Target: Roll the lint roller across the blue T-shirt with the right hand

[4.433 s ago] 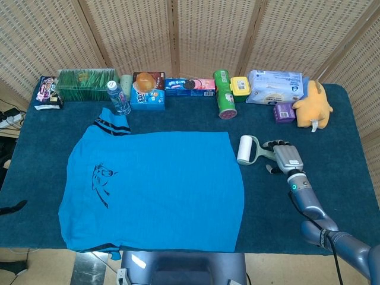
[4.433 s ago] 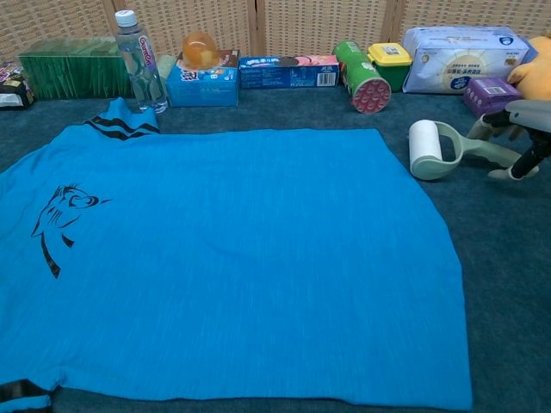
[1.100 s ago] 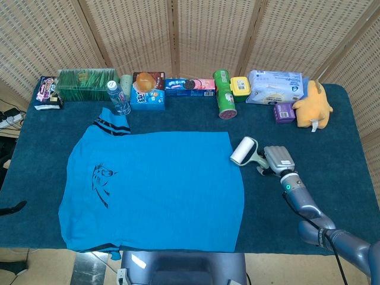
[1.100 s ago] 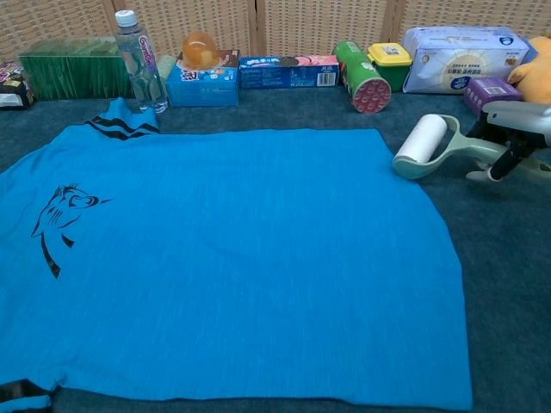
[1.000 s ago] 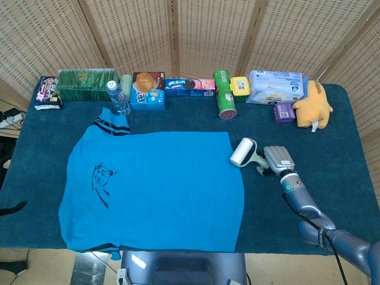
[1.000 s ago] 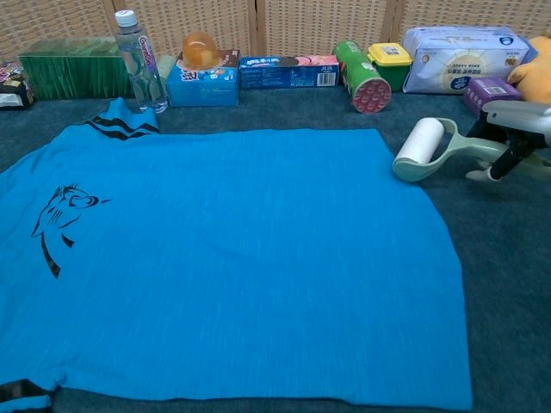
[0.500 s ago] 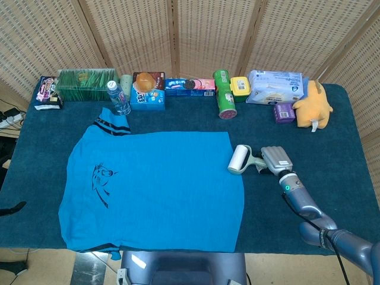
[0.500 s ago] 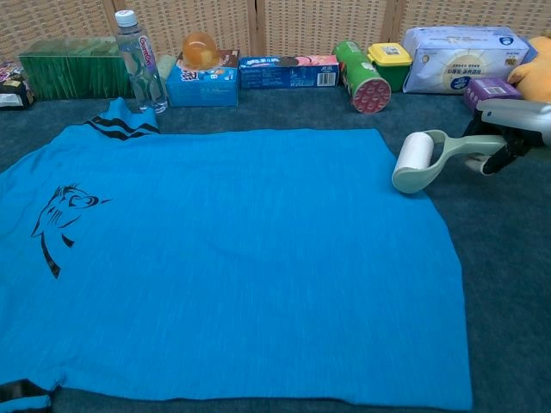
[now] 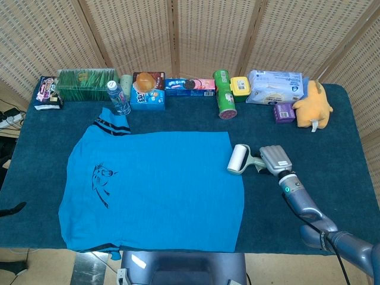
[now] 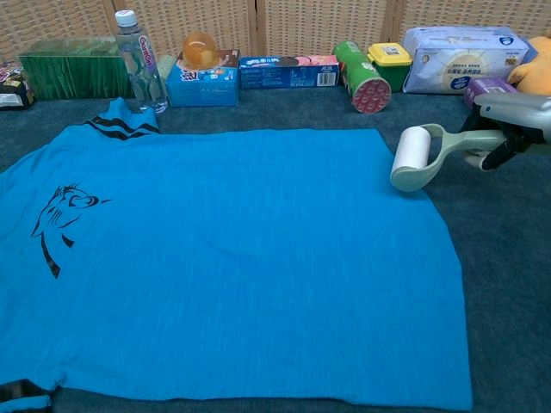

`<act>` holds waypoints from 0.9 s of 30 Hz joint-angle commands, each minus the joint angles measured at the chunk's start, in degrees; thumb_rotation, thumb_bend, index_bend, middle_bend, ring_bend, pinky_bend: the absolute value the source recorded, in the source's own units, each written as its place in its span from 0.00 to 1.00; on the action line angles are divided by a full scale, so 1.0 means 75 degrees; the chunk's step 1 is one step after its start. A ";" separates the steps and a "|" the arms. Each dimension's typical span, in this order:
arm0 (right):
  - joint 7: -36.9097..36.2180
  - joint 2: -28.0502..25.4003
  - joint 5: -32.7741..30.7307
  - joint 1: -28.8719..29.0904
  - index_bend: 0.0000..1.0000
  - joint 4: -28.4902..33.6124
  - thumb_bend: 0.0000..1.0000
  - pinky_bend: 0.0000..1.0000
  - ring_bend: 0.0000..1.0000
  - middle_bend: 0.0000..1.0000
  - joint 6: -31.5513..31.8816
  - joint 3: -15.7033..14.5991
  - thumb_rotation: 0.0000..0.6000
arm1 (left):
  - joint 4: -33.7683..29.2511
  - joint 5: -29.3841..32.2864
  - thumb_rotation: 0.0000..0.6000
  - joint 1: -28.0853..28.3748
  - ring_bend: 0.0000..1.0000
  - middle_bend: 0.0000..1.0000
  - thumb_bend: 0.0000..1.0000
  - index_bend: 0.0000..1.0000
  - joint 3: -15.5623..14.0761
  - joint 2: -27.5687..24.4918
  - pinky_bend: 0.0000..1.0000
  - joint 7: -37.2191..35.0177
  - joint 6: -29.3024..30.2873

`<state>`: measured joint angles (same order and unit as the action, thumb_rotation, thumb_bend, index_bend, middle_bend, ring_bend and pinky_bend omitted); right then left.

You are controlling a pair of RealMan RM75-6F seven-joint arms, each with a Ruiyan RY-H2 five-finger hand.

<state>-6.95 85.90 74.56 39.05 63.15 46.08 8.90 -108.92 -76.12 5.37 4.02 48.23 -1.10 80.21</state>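
1. Blue T-shirt (image 9: 157, 190) lies flat on the table, and by my reckoning none of it is rolled yet.
2. My right hand (image 9: 275, 161) grips the lint roller (image 10: 411, 157) by its handle; the drum sits at the shirt's right edge.
3. The drum looks white and clean, in a pale green frame.

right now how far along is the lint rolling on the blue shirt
Done: the right hand grips the lint roller by its handle. In hand: the roll sits at the blue T-shirt's right edge. Left: the whole sweep across the shirt.
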 commanded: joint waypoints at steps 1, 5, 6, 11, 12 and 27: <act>-0.0300 -0.0218 0.0177 0.0039 0.58 0.0374 1.00 1.00 0.85 0.76 0.0055 0.0037 1.00 | 0.0005 -0.0016 1.00 -0.0002 0.00 0.00 0.11 0.00 -0.0003 -0.0003 0.08 -0.0009 0.0003; -0.0342 -0.0444 0.0301 0.0216 0.58 0.0775 1.00 1.00 0.86 0.76 -0.0077 0.0078 1.00 | 0.0012 -0.0070 1.00 -0.0002 0.00 0.00 0.11 0.00 -0.0018 -0.0014 0.08 -0.0032 -0.0002; -0.0092 -0.0518 0.0475 0.0457 0.58 0.1013 1.00 1.00 0.86 0.76 -0.0163 0.0127 1.00 | 0.0018 -0.0084 1.00 -0.0008 0.00 0.00 0.11 0.00 -0.0019 -0.0022 0.08 -0.0059 0.0007; 0.0693 -0.0578 0.0274 0.0844 0.58 0.1334 1.00 1.00 0.86 0.76 -0.0565 0.0202 1.00 | 0.0040 -0.0150 1.00 -0.0012 0.00 0.00 0.11 0.00 -0.0040 -0.0038 0.08 -0.0116 -0.0003; 0.0859 -0.0561 0.0212 0.0931 0.58 0.1385 1.00 1.00 0.86 0.76 -0.0657 0.0214 1.00 | 0.0049 -0.0162 1.00 -0.0013 0.00 0.00 0.11 0.00 -0.0045 -0.0040 0.08 -0.0130 -0.0007; 0.3065 -0.0138 -0.1146 0.1923 0.58 0.1712 1.00 1.00 0.86 0.76 -0.1428 0.0270 1.00 | 0.0126 -0.0336 1.00 -0.0045 0.00 0.00 0.11 0.00 -0.0089 -0.0109 0.08 -0.0375 0.0016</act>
<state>14.45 84.37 67.41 52.54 75.65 35.94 11.05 -108.04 -78.58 5.06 3.37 47.46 -3.81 80.31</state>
